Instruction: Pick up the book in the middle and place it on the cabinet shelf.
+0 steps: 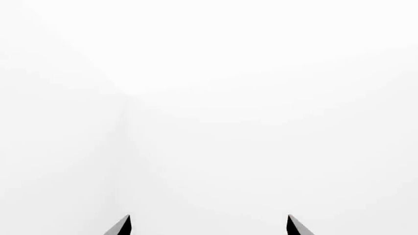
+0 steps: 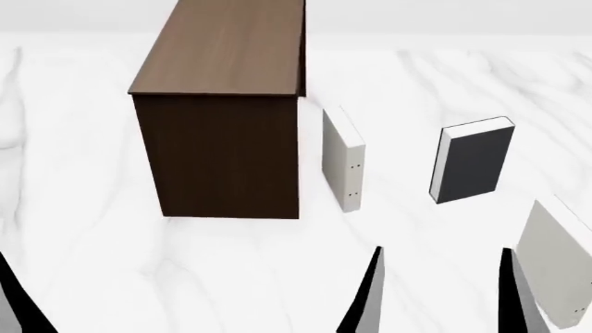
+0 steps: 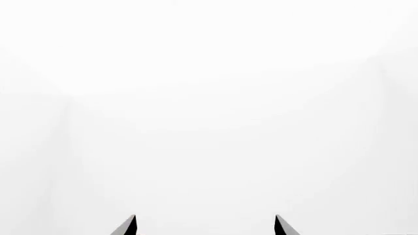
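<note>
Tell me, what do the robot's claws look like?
Only the tips show. Each gripper, right and left, has two thin pointed jaws, black with a grey side, like narrow wedges. No cables or markings are visible, and the arms themselves are out of view.

my left gripper [image 2: 14, 305]: one finger shows, the rest cut off by the frame
nearest off-white book [image 2: 558, 267]: clipped at the right edge
cabinet shelf [image 2: 222, 55]: far end cut off at the top

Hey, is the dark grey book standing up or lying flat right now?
Standing up. In the head view the dark grey book rests on its bottom edge on the marble floor, leaning slightly, cover facing the camera, white pages along its top.
</note>
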Tool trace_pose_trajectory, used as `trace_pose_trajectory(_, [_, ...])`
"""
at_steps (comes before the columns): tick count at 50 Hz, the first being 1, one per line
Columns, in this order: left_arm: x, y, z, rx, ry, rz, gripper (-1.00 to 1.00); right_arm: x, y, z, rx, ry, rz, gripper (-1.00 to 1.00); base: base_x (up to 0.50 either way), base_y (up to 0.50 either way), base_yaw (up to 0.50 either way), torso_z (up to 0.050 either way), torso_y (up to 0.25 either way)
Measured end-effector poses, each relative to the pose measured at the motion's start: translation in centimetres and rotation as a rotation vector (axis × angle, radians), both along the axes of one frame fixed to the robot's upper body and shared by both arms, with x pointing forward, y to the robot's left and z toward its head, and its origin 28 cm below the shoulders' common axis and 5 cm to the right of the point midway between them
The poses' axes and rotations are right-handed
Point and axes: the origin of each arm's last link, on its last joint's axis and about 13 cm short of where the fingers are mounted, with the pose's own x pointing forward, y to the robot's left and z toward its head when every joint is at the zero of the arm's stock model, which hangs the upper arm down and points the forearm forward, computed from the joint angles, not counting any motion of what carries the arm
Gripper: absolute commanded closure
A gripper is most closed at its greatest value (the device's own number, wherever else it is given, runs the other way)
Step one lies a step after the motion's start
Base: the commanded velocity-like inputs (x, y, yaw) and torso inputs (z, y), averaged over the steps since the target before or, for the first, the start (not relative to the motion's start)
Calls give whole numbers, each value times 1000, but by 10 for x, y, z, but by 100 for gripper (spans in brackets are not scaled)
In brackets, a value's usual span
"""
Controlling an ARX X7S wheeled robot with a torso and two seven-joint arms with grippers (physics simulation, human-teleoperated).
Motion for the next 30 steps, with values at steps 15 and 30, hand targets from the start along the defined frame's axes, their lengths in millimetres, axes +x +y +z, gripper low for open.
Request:
trace_pose_trajectory(15, [-1, -1, 0, 3, 5, -8, -100, 0, 4, -2, -40, 27, 33, -100, 500, -1, 0, 0, 0])
trace_pose_trajectory(30, [-1, -1, -1, 5, 11, -12, -100, 0, 6, -3, -55, 40, 44, -100, 500, 0, 0, 0, 1])
